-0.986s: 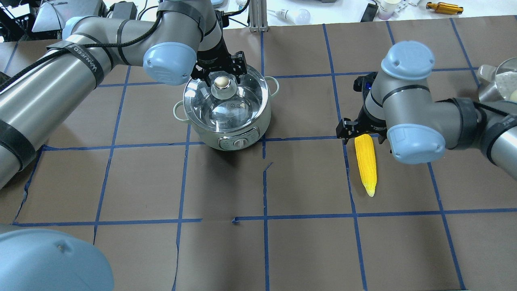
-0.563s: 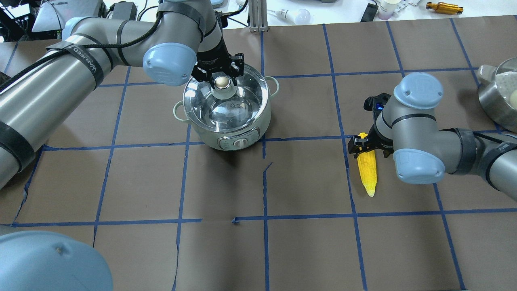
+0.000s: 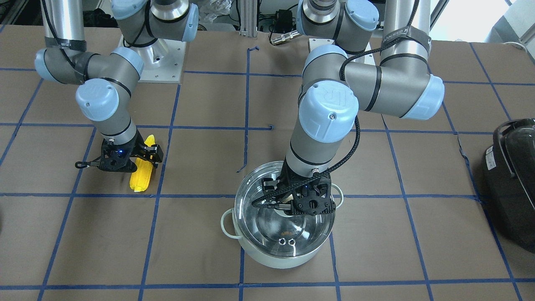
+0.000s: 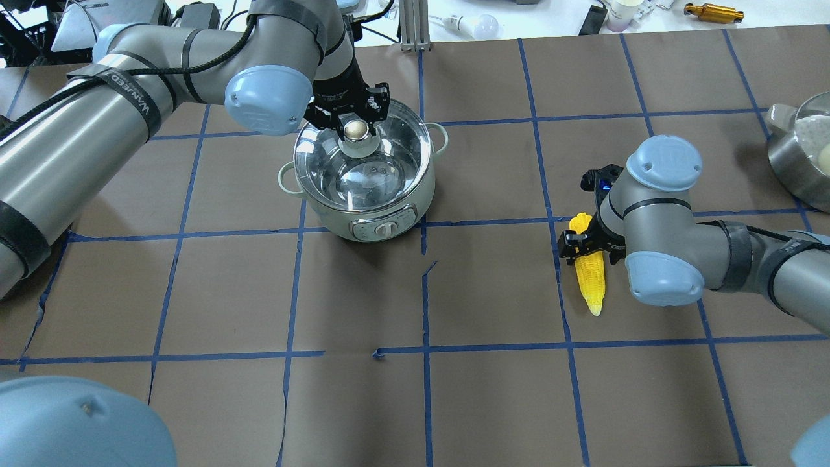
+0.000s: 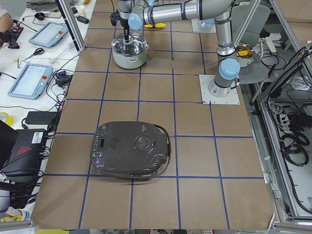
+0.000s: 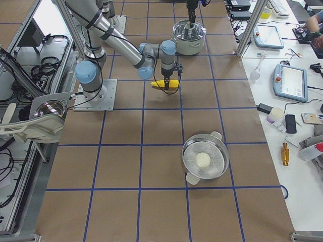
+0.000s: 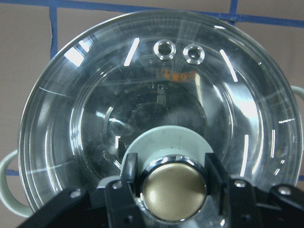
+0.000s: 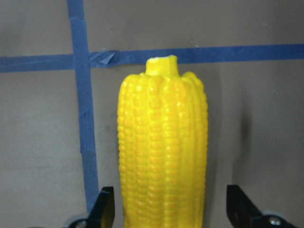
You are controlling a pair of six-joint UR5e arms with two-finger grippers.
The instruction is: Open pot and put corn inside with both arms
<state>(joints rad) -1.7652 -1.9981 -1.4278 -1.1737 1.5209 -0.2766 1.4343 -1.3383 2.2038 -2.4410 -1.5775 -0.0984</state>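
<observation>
Pot: the pale green pot (image 4: 327,217) stands on the brown table (image 4: 454,402), upper middle of the overhead view, slightly left of centre, with its glass lid (image 4: 363,172) on
Left gripper: the left gripper (image 4: 354,124) hangs straight down over the lid, jaws drawn in against both sides of the beige knob (image 7: 174,192)
Corn: the corn (image 4: 591,282) lies flat on the table, right of centre in the overhead view, well apart from the pot, just beside a blue tape line
Right gripper: the right gripper (image 8: 171,209) is low over the cob's thick end, jaws apart, one finger on each side with a gap showing
Elsewhere: a black appliance (image 3: 512,175) sits at the front view's right edge
</observation>
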